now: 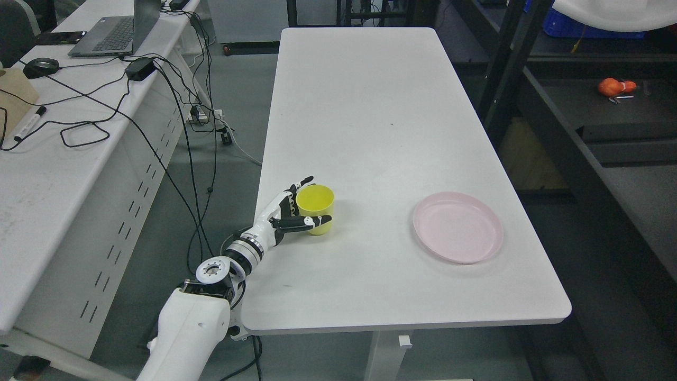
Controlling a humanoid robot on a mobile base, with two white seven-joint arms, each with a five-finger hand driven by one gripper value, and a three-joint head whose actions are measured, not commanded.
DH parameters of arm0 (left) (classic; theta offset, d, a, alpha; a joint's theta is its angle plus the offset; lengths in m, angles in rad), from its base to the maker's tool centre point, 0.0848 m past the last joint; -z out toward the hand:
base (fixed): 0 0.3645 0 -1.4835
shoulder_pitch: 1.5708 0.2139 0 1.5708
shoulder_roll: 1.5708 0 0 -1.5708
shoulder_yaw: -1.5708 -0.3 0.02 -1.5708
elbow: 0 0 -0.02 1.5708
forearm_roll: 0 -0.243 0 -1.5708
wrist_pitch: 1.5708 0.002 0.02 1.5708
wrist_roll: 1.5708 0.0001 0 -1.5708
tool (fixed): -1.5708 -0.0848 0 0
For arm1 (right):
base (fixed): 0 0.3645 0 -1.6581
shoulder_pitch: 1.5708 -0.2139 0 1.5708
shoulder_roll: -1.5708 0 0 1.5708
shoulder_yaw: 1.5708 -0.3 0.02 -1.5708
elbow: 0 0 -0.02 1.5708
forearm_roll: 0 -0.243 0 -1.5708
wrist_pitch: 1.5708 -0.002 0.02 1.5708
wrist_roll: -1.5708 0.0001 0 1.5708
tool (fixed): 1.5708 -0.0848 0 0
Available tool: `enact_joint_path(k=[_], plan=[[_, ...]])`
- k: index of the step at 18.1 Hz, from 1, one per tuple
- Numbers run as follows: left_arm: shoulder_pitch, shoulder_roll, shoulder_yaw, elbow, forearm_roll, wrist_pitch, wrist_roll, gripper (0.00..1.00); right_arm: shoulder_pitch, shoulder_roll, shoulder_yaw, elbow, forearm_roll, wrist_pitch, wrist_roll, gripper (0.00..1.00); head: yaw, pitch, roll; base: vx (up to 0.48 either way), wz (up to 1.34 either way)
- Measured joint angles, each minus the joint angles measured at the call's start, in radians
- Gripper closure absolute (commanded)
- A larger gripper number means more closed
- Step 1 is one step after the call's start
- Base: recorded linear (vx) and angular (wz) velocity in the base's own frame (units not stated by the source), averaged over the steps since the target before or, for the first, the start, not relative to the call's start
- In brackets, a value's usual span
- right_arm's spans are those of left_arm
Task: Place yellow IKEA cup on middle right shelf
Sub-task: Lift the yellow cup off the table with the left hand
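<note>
Yellow cup enclosed by the left robot hand on the white surface.
The upright cup is wrapped by curled fingers; a pink plate is seen well apart to the hand's right.

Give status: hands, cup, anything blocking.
Left hand wrapped around yellow cup, cup upright on table. Right hand out of view. Pink plate well to the right, clear of cup. Not on shelf yet.

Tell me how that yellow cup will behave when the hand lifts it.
The yellow cup looks like stiff plastic and appears empty, so probably light. Its smooth wall may slip in the left hand. Upright and open-topped, it could tip if squeezed off-centre.
</note>
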Motion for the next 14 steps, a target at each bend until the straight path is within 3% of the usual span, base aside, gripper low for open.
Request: enact_joint_path(k=[2,5,8,11,12,14], plan=[[0.000,0.000,-0.010,-0.003,-0.001,0.001,0.000,0.10,0.000,0.000,0.000,0.000,0.000,0.000,0.000,0.01,0.0000,0.000,0.000,0.000,0.00],[0.000,0.000,-0.024,-0.007,-0.001,0.005,-0.007,0.36,0.000,0.000,0.000,0.000,0.000,0.000,0.000,0.01,0.0000,0.000,0.000,0.000,0.00],[0.001,0.000,-0.034,-0.010,0.013,-0.006,-0.009,0.71,0.000,0.000,0.000,0.000,0.000,0.000,0.000,0.00,0.0000,0.000,0.000,0.000,0.00],[0.003,0.000,-0.040,-0.012,0.053,-0.050,0.008,0.94,0.000,0.000,0.000,0.000,0.000,0.000,0.000,0.01,0.0000,0.000,0.000,0.000,0.00],[0.004,0.000,-0.041,-0.013,0.064,-0.066,0.018,1.00,0.000,0.000,0.000,0.000,0.000,0.000,0.000,0.01,0.0000,0.000,0.000,-0.004,-0.01],[0.010,0.000,-0.043,-0.014,0.084,-0.107,0.039,1.00,0.000,0.000,0.000,0.000,0.000,0.000,0.000,0.01,0.0000,0.000,0.000,0.000,0.00]])
